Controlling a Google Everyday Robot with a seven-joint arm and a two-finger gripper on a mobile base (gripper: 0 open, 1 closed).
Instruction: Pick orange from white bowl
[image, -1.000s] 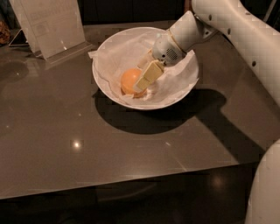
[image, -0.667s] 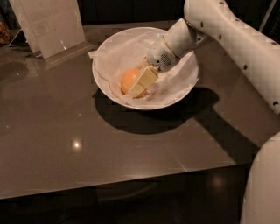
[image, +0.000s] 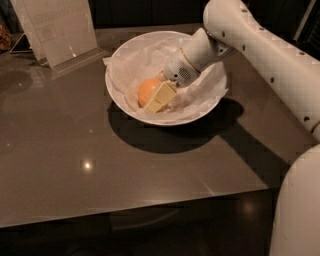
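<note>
A clear acrylic sign holder (image: 59, 30) stands at the far left of the dark, glossy grey-brown table (image: 100, 165), tilted slightly back. It holds a pale printed sheet whose lines of text are too small to read, and no other writing shows. To its right, well apart from it, sits the large, wide, shallow white bowl (image: 107, 80), lined with crumpled white paper (image: 145, 55) that spills over the rim on the left side. The small, smooth, round orange (image: 146, 90) lies inside the bowl on the paper, left of the centre and towards the near wall. The robot's white arm (image: 260, 45) comes in from the upper right and slopes down over the far rim, so the two-finger gripper (image: 159, 98) is down inside the bowl. Its flat cream-coloured end lies against the right, near side of the orange and covers that part of the fruit, while the left half of the fruit shows bare. Whether the gripper has closed on the orange or stands open around it cannot be told. The bowl casts a dark shadow on the table towards the viewer.
</note>
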